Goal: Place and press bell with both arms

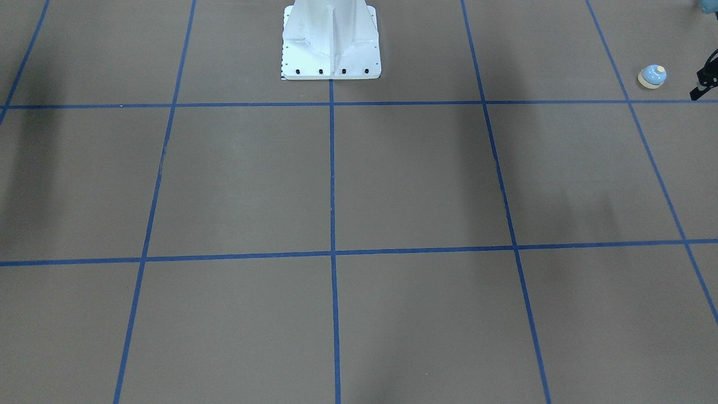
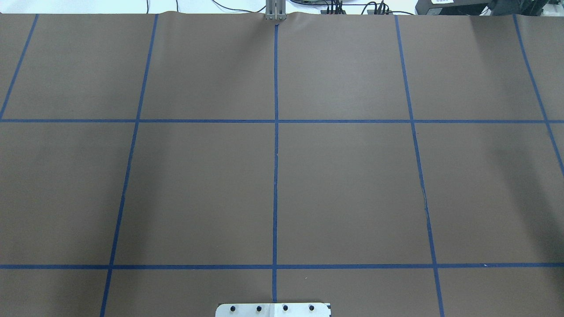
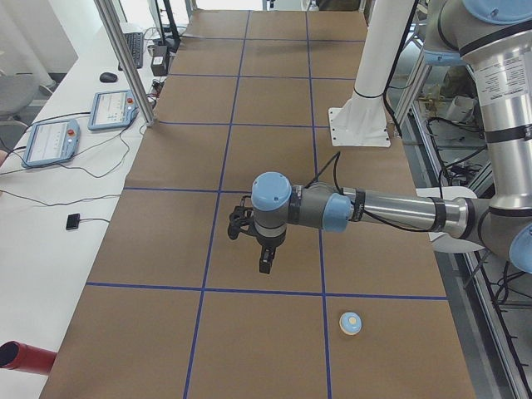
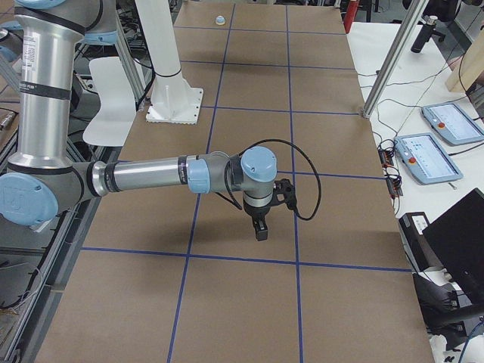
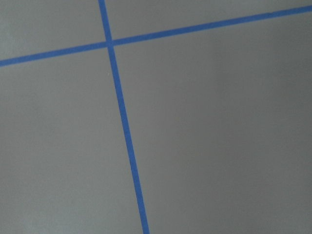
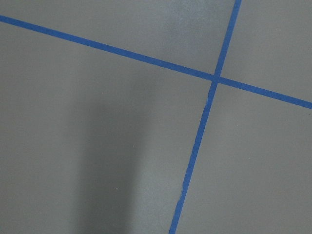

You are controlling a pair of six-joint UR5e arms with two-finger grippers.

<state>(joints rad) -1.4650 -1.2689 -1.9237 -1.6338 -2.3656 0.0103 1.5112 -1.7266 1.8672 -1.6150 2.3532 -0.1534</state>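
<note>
- The table (image 1: 247, 179): flat brown cover, ruled into large squares by a grid of blue tape lines (image 1: 332, 168).
- The pedestal (image 1: 331, 39): glossy white, with a row of black bolt heads along its base edge.
- The bell (image 1: 652, 77), well to one side of the pedestal: light-blue dome, cream base, cream button.
- The left arm (image 3: 391, 212) and the right arm (image 4: 151, 175): silver-grey tubes, light-blue joint caps, black cables.
- The left gripper (image 3: 264, 259) and the right gripper (image 4: 259, 227): black.
- The tube (image 3: 21, 356), far from the pedestal: red.
</note>
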